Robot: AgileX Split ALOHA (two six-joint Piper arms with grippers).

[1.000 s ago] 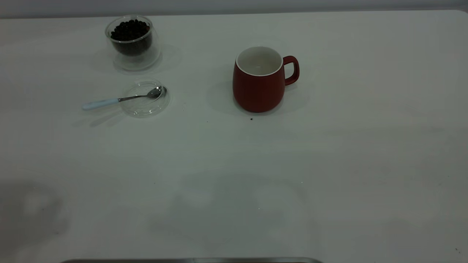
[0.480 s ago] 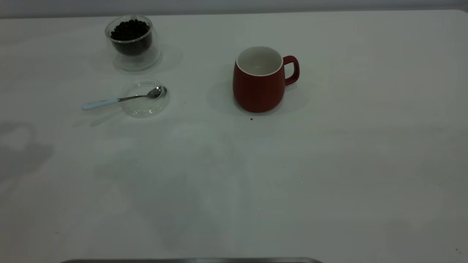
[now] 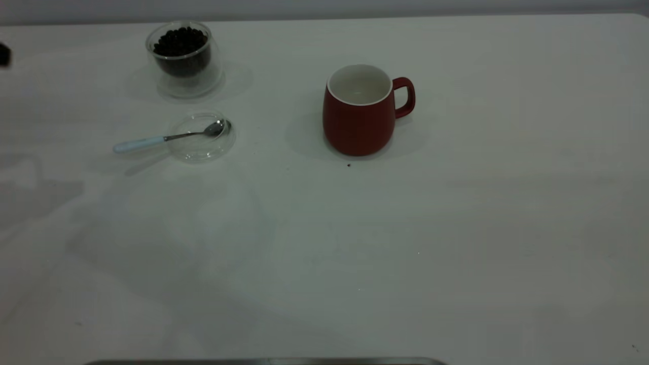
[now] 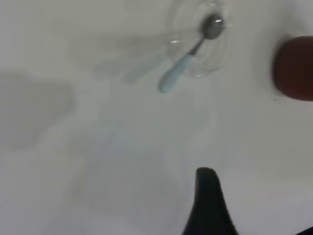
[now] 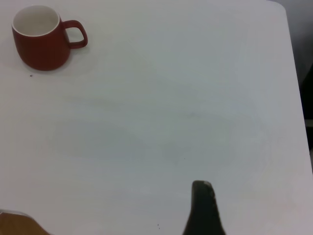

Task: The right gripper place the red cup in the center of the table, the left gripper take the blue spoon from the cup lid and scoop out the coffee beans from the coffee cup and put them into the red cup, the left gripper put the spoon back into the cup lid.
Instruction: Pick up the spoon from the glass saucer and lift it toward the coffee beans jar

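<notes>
The red cup [image 3: 359, 116] stands upright and empty near the middle of the table [image 3: 456, 228], handle to the right. The coffee cup [image 3: 184, 60], holding coffee beans [image 3: 180, 42], stands at the back left. In front of it lies the cup lid [image 3: 203, 144] with the blue spoon [image 3: 162, 138] resting in it, handle pointing left. My left gripper [image 4: 257, 215] is open and empty above bare table, short of the spoon [image 4: 183, 66]; only a black bit of it [image 3: 4, 54] shows at the exterior view's left edge. My right gripper [image 5: 254, 218] is open, far from the red cup [image 5: 39, 44].
A tiny dark speck [image 3: 349, 165] lies just in front of the red cup. The table's right edge [image 5: 293, 98] shows in the right wrist view. A grey strip [image 3: 263, 361] runs along the near edge.
The arm shadows have slid left across the table, and a black bit of the left gripper has come into view at the exterior view's left edge. Cups, lid and spoon have not moved.
</notes>
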